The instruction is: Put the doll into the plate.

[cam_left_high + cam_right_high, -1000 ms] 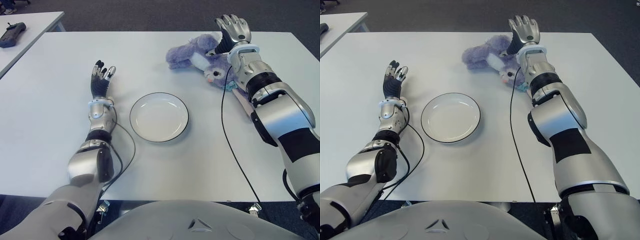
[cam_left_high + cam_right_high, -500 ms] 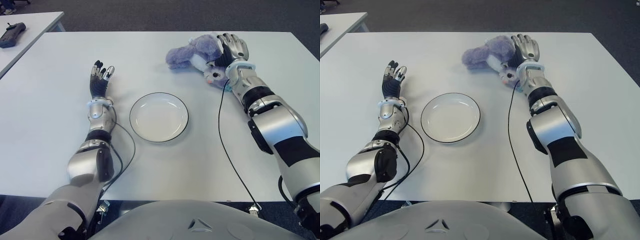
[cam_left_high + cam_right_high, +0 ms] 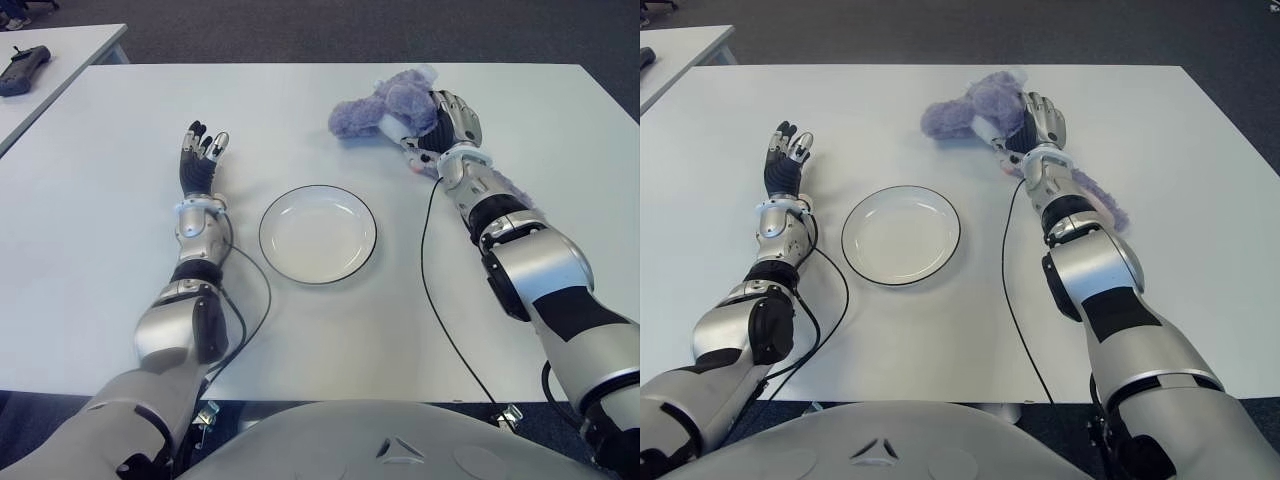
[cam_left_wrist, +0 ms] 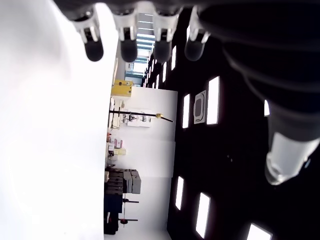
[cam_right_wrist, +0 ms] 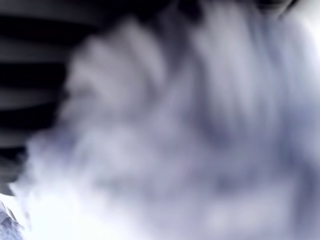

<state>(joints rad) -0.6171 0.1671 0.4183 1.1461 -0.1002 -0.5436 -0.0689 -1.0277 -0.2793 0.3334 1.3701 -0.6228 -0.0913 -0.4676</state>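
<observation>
- The doll (image 3: 385,108) lies on the table (image 3: 100,260), beyond the plate (image 3: 318,234) and off to its right — not yet lifted.
- A second ago my right hand (image 3: 447,122) hovered above it; now it has dropped onto the plush, fingers still spread against the fur, which fills the wrist view.
- I judge the grip not yet made — closing, lifting and carrying to the empty plate come next.
- My left hand (image 3: 201,158) shows left of the plate, fingers spread, holding nothing.
</observation>
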